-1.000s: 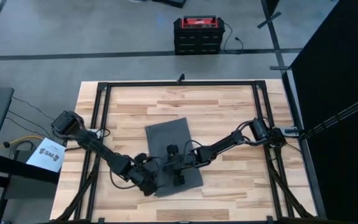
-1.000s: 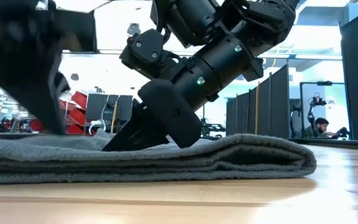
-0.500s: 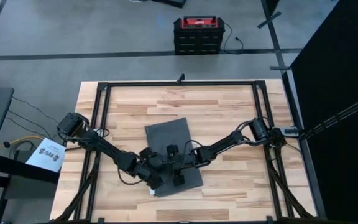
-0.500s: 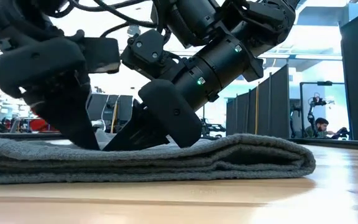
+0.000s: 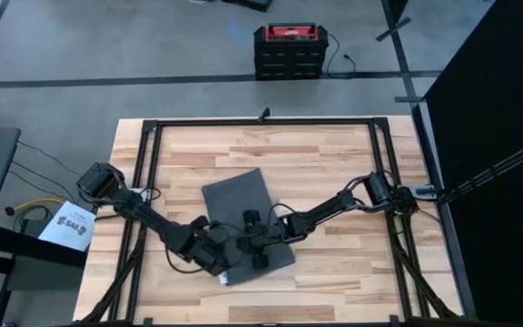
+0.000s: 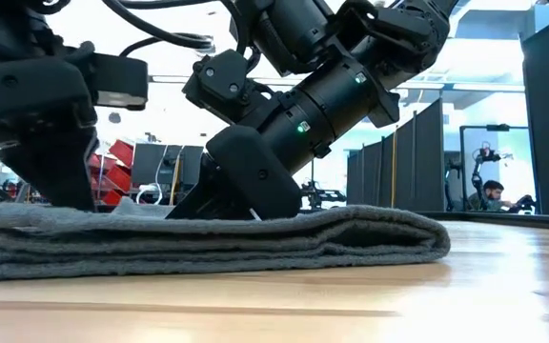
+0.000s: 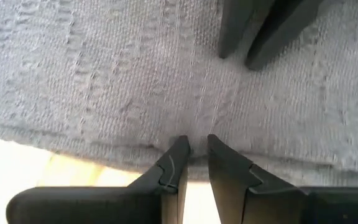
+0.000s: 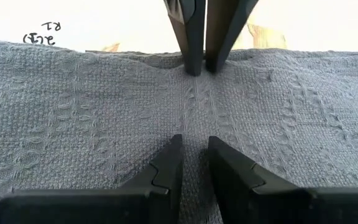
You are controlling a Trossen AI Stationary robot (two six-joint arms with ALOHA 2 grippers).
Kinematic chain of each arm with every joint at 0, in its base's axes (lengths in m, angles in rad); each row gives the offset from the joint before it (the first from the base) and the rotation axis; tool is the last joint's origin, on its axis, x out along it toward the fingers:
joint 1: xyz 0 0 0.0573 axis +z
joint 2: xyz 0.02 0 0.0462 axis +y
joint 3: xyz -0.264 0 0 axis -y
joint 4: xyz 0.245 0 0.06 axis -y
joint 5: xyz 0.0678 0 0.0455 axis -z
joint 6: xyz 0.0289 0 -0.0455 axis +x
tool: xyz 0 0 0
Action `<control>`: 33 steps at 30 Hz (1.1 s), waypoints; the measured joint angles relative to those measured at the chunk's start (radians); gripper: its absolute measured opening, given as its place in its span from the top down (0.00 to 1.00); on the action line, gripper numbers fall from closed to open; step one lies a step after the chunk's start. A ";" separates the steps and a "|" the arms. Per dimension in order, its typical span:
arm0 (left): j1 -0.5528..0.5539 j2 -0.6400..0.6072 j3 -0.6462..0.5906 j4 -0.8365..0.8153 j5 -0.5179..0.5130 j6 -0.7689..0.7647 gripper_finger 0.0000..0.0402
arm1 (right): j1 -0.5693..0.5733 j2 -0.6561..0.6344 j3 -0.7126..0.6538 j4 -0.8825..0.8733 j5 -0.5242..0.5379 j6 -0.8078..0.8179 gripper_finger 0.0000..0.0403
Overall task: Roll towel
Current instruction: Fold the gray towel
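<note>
The wooden desk carries a dark grey towel, lying folded in flat layers near the middle and slightly skewed. Both arms meet over its near end. The left hand sits at the towel's edge, its fingers nearly together and pinching a small ridge of cloth. The right hand presses down on the towel just opposite, fingers close together on a raised fold of the fabric.
</note>
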 joint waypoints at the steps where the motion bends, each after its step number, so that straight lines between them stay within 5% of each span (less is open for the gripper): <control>1: -0.004 -0.006 0.002 -0.011 0.011 0.004 0.88 | -0.001 0.000 0.000 -0.003 0.000 -0.001 0.83; 13: -0.049 -0.020 0.006 -0.011 -0.004 -0.044 0.88 | 0.018 -0.092 -0.009 -0.127 0.001 -0.074 0.83; 25: -0.066 0.099 -0.052 0.330 -0.134 -0.038 0.88 | -0.016 -0.171 -0.045 -0.481 0.000 -0.116 0.83; 30: -0.057 0.116 -0.055 0.416 -0.257 0.033 0.88 | -0.015 -0.295 -0.108 -0.697 0.015 -0.164 0.83; 33: -0.033 0.087 -0.057 0.378 -0.437 0.082 0.88 | -0.009 -0.382 -0.167 -0.778 0.012 -0.134 0.83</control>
